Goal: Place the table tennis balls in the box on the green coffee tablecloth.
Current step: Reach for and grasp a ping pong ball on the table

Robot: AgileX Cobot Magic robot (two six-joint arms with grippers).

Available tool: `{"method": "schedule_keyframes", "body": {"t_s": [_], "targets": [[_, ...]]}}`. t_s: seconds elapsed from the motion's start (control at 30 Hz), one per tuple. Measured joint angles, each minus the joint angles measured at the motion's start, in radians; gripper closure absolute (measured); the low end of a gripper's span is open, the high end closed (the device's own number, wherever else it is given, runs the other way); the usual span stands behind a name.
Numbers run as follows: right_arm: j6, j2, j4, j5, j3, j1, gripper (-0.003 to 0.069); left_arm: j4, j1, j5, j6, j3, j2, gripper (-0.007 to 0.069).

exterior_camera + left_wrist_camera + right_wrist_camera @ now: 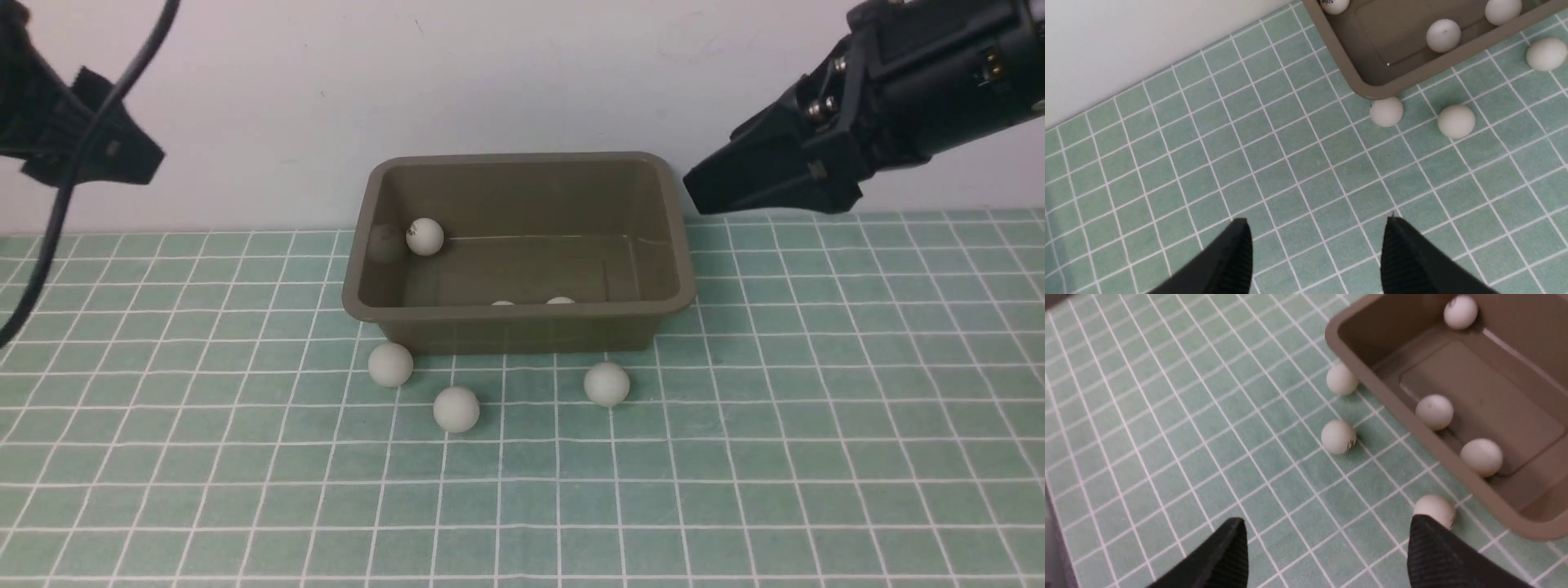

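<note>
The olive-brown box (pixel 522 314) stands on the green checked tablecloth (pixel 816 425). Three white balls lie inside it: one at the far left (pixel 424 236) and two by the near wall (pixel 503 303) (pixel 560 300). Three balls lie on the cloth in front of the box (pixel 390 364) (pixel 456 409) (pixel 606 384). My left gripper (pixel 1316 222) is open and empty, raised at the far left (pixel 135 159). My right gripper (pixel 1327 524) (pixel 727 184) is open and empty, raised right of the box. One finger (pixel 1437 551) partly hides a ball (pixel 1435 507) in the right wrist view.
A white wall (pixel 522 73) rises just behind the box. A black cable (pixel 73 180) hangs by the left arm. The cloth runs to the front and to both sides of the box.
</note>
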Motion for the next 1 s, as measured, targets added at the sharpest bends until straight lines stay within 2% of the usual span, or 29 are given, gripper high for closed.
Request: {"method": "schedule_keyframes", "body": {"t_s": [0.33, 0.6, 1.0], "targets": [[0.038, 0.002, 0.058, -0.318, 0.183, 0.005, 0.0186, -0.006, 0.000, 0.019, 0.000, 0.000, -0.001, 0.0241], [0.038, 0.080, 0.126, -0.413, 0.202, 0.066, 0.0186, -0.006, 0.000, 0.019, -0.001, 0.000, -0.002, 0.0241], [0.018, 0.245, 0.159, -0.577, 0.203, 0.147, 0.0179, -0.007, 0.000, 0.020, -0.002, 0.000, -0.003, 0.0241]]}}
